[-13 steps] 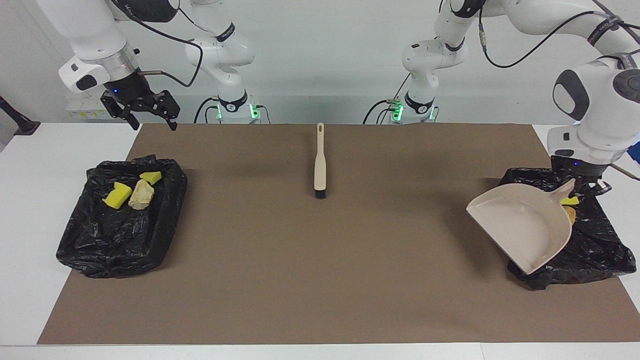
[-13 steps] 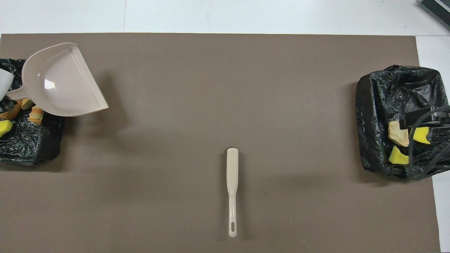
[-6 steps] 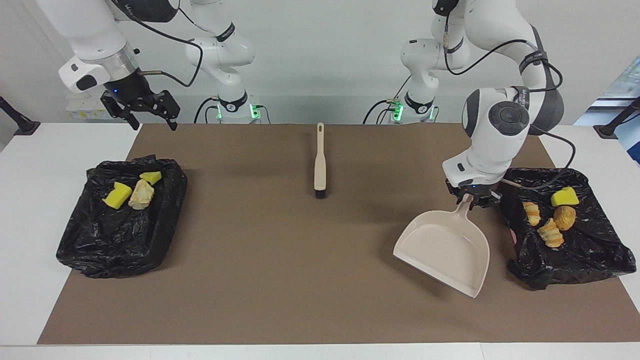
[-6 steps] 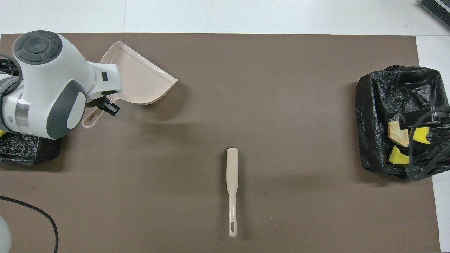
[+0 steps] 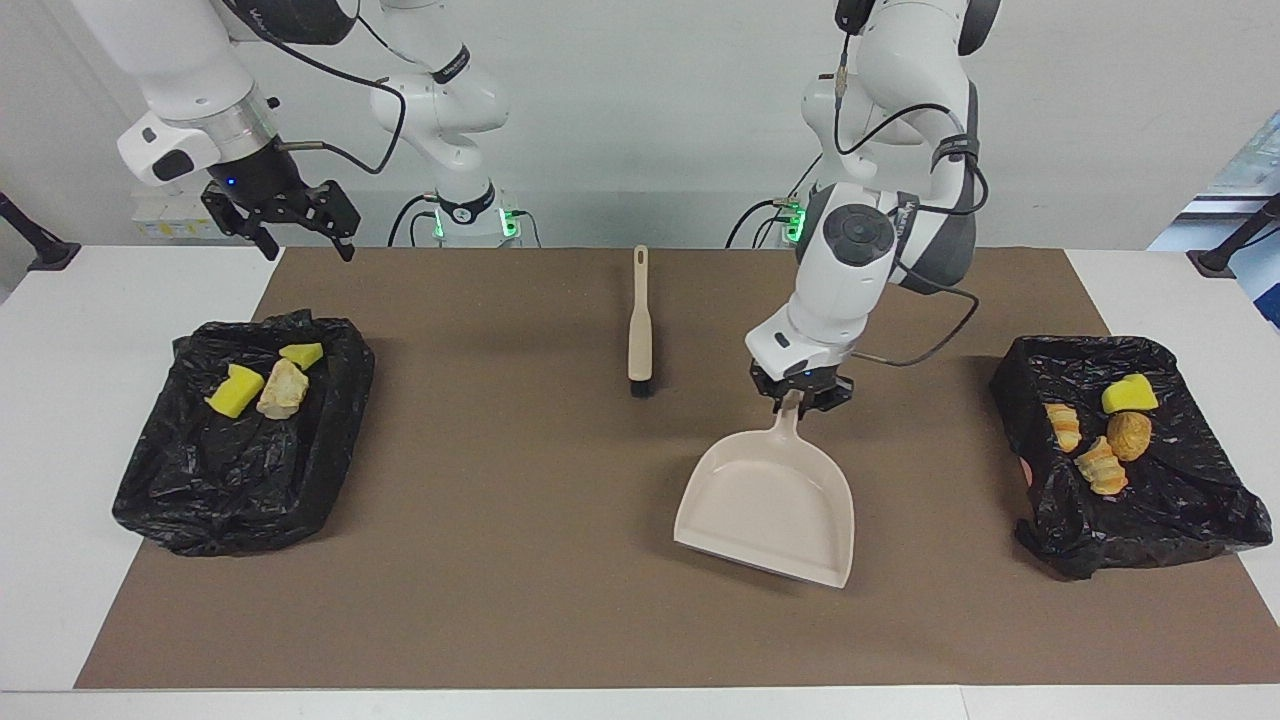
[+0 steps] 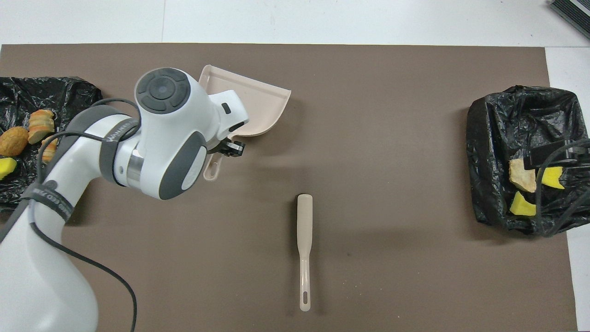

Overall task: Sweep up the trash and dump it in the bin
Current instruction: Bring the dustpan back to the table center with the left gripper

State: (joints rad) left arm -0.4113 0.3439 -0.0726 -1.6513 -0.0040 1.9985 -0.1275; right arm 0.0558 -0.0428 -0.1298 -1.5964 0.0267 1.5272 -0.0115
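My left gripper (image 5: 800, 393) (image 6: 225, 150) is shut on the handle of the beige dustpan (image 5: 770, 505) (image 6: 258, 103). The pan is empty and sits low over the middle of the brown mat, its mouth pointing away from the robots. Trash lies in two black-lined bins. The bin (image 5: 1185, 505) (image 6: 27, 92) at the left arm's end holds a yellow-green wedge (image 5: 1130, 393) and tan lumps (image 5: 1100, 465). The bin (image 5: 200, 500) (image 6: 502, 115) at the right arm's end holds two yellow sponge bits (image 5: 235, 392) and a cream lump (image 5: 282, 390). My right gripper (image 5: 295, 230) (image 6: 551, 154) hangs open above that bin's robot-side edge.
The beige hand brush (image 5: 639, 325) (image 6: 304, 249) lies on the mat nearer the robots than the dustpan, bristles toward the mat's middle. The brown mat (image 5: 500, 560) covers most of the white table.
The left arm has carried the dustpan from over the bin at its end toward the mat's middle and tipped it mouth-down. The right arm has not moved.
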